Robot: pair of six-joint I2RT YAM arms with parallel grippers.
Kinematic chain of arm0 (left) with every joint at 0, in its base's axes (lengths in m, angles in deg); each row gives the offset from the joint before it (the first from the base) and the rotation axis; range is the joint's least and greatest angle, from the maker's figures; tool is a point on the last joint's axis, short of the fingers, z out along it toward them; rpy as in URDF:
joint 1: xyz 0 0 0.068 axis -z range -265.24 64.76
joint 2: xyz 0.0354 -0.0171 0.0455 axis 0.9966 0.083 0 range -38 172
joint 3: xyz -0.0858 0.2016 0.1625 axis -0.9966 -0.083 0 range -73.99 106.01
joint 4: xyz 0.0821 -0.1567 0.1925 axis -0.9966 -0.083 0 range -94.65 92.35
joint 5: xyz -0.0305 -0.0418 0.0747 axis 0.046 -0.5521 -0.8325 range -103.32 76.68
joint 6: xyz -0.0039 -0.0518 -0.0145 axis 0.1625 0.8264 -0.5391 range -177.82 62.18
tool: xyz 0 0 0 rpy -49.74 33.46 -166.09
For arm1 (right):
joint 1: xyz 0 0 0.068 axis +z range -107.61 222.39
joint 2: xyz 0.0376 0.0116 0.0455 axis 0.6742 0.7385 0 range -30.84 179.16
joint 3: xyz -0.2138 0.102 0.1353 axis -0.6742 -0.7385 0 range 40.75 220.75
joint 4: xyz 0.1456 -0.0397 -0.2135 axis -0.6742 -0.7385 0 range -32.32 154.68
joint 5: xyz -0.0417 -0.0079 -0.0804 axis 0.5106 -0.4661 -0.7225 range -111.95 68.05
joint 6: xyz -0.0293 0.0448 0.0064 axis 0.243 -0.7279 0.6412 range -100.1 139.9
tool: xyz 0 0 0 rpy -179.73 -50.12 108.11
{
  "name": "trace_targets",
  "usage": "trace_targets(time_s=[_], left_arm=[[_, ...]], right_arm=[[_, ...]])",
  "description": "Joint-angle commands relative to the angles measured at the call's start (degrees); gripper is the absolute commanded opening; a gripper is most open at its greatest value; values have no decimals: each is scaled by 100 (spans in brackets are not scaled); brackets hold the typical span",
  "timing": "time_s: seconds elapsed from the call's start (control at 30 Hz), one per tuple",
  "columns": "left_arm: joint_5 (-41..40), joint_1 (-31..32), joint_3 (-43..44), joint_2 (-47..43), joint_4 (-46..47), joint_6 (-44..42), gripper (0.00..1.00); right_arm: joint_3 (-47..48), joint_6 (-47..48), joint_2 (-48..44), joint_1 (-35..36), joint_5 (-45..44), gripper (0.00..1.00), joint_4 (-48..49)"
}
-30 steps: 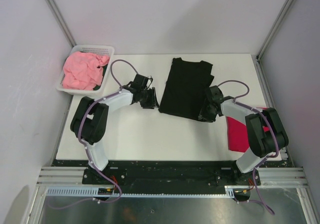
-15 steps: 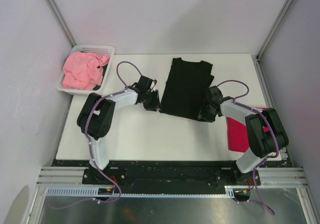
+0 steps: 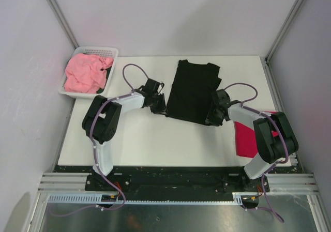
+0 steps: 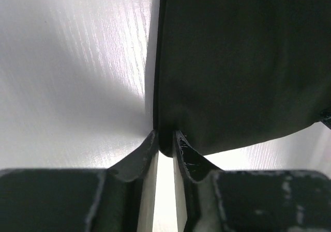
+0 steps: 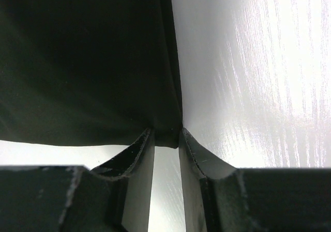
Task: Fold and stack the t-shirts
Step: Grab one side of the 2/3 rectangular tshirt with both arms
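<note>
Top external view: the black t-shirt [image 3: 192,90] lies flat on the white table [image 3: 155,139], partly folded into a long panel that runs from near the far edge back toward the middle. The left gripper [image 3: 161,109] sits at the shirt's near left corner and the right gripper [image 3: 211,119] at its near right corner, both low on the cloth.

Left wrist view (looking straight down the fingers): the two fingertips are drawn close together with the very corner of the black cloth between them, and the jaws are still closing on the black t-shirt. Right wrist view shows the same at the other corner: a small tab of black hem is between the tips, the jaws still closing on it.

The red t-shirt [image 3: 245,136] lies by the right edge, toward the near right corner, partly under the right arm. The pink t-shirt [image 3: 85,73] is bunched in the white basket [image 3: 98,49] at the far left corner.
</note>
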Motion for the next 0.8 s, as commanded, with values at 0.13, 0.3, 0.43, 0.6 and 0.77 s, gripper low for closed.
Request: trace_targets(time_s=[0.13,0.3,0.43,0.6,0.77], left_arm=[[-103,145,-229,-81,4,447,1],[-369,224,-983,-927,3,796,0],[-623,358,-1877,-1845,22,1091,0],[-790,629,-3068,-3161,21,1491,0],[-941,1135,-4183,-4599,-20,2178,0]], right_arm=[[-11,102,105,37,-99,6,78],[-6,217,-120,223,-154,0,-274],[-341,112,-694,537,-174,0,-550],[-968,-381,-1634,1170,-262,0,-937],[-1580,-1213,-2609,2016,-409,0,-1341]])
